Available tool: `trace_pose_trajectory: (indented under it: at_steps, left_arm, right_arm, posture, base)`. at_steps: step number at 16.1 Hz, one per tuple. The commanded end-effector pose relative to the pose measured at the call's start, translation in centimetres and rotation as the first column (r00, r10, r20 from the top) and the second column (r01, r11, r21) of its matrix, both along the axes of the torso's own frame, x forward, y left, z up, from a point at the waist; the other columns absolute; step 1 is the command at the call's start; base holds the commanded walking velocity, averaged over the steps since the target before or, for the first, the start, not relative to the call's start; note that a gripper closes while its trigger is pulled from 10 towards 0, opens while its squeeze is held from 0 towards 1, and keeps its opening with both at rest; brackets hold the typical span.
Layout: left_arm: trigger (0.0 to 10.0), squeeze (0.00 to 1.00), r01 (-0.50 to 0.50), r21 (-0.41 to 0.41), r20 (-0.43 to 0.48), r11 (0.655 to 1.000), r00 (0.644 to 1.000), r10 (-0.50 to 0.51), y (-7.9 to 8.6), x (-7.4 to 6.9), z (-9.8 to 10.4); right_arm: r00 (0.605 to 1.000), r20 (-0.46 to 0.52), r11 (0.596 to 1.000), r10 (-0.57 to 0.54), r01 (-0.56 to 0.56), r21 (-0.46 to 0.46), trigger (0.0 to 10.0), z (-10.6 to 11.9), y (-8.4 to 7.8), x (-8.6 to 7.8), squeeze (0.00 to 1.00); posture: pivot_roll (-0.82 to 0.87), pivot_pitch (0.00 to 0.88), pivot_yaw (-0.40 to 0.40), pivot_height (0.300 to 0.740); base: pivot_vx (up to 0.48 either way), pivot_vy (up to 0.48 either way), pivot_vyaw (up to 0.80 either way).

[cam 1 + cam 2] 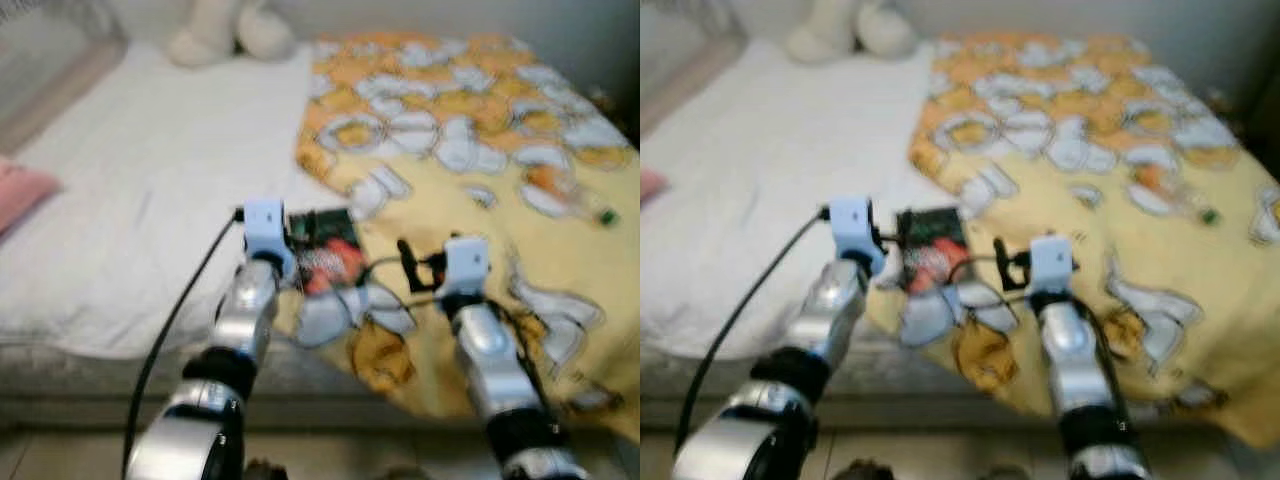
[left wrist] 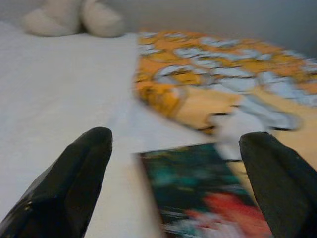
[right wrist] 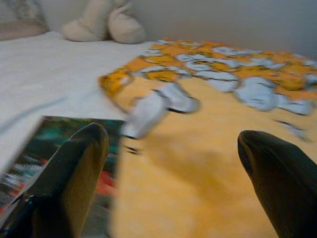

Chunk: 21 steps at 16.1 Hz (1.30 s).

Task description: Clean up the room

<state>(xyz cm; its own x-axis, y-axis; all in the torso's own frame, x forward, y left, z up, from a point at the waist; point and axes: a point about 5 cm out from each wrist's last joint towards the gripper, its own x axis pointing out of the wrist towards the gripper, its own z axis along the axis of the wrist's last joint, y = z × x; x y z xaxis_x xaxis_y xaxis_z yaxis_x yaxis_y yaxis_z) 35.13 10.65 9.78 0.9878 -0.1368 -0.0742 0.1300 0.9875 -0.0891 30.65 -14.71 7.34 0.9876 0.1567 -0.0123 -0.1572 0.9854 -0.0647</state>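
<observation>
Both claws hover wide open over the bed: left claw, right claw. Between them lies a thin book at the blanket's edge, probably light, stiff and slick; best pinched at its free edge.

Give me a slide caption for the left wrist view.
Open left claw poised over a dark green and red book lying on the white bed sheet beside the yellow-orange patterned blanket.

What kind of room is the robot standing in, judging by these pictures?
Most likely a bedroom. A bed with a white sheet has a yellow patterned blanket spread across it, a cream soft toy lies at its far end, and a book rests near the edge.
</observation>
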Motion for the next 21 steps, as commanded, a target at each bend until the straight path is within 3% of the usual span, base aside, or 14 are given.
trace_pose_trajectory:
  at_steps: [1,3,4,7,8,10,12,14,17,21]
  left_arm:
    - [10.0,0.0,-0.007,0.006,-0.001,1.0,1.0,0.007,0.2,0.3,0.2]
    - [10.0,0.0,-0.02,0.038,-0.021,0.999,1.0,0.02,0.7,0.7,0.1]
    - [10.0,0.0,-0.031,0.087,-0.059,0.996,0.998,0.037,1.3,1.2,-0.1]
    - [10.0,0.0,-0.028,0.1,-0.244,0.995,0.968,0.052,2.1,1.3,-1.7]
    - [10.0,0.0,-0.045,0.082,-0.261,0.996,0.963,0.065,2.3,1.3,-1.9]
    - [10.0,0.0,-0.052,-0.117,-0.407,0.992,0.913,0.0,2.3,0.8,-3.3]
    - [10.0,0.0,-0.053,-0.182,-0.457,0.982,0.889,-0.037,1.8,0.4,-4.0]
    - [10.0,0.0,-0.035,-0.285,-0.443,0.958,0.891,-0.099,0.2,0.6,-3.4]
    - [10.0,0.0,0.0,-0.334,-0.416,0.943,0.897,-0.148,-1.1,0.8,-2.9]
    - [10.0,0.0,0.004,-0.289,-0.427,0.957,0.895,-0.132,-1.3,0.7,-3.1]
  right_arm:
    - [1.0,0.006,1.0,-0.025,0.025,-0.01,10.0,0.1,-0.8,-0.4,0.0]
    - [0.996,-0.015,0.995,-0.092,0.092,-0.032,10.0,-0.6,-2.5,-1.2,0.0]
    - [0.98,-0.085,0.984,-0.179,0.178,-0.014,10.0,-1.9,-4.0,-1.8,0.0]
    - [0.985,-0.055,0.986,-0.166,0.165,-0.023,10.0,-1.4,-3.7,-2.1,0.0]
    - [0.985,-0.053,0.986,-0.166,0.166,-0.021,10.0,-1.3,-3.6,-2.3,0.0]
    - [0.985,-0.061,0.987,-0.159,0.157,-0.024,10.0,-1.5,-3.5,-2.9,0.0]
    - [0.988,-0.059,0.989,-0.144,0.142,-0.034,10.0,-1.4,-3.3,-3.5,0.0]
    - [0.995,-0.053,0.995,-0.079,0.076,-0.062,10.0,-0.9,-3.1,-4.9,0.0]
    - [0.996,-0.069,0.995,-0.058,0.052,-0.088,10.0,-0.8,-3.3,-7.2,0.0]
    - [0.99,-0.129,0.993,-0.063,0.049,-0.11,10.0,-1.0,-3.7,-10.6,0.0]
  posture:
    - [-0.22,0.0,0.058,0.714]
    - [-0.23,0.0,0.057,0.714]
    - [-0.24,0.0,0.06,0.714]
    - [-0.28,0.0,0.075,0.714]
    - [-0.29,0.0,0.078,0.714]
    - [-0.3,0.0,0.075,0.714]
    - [-0.33,0.006,0.062,0.714]
    - [-0.37,0.053,0.047,0.714]
    - [-0.42,0.097,0.044,0.714]
    - [-0.48,0.158,0.038,0.714]
  base:
    - [0.48,0.0,0.0]
    - [0.48,0.0,0.0]
    - [0.48,0.0,0.0]
    - [0.16,0.0,0.0]
    - [0.0,0.0,0.0]
    - [0.0,0.0,0.0]
    - [0.0,0.0,0.0]
    - [0.0,0.0,0.0]
    - [0.0,0.0,0.0]
    - [0.0,0.0,0.0]
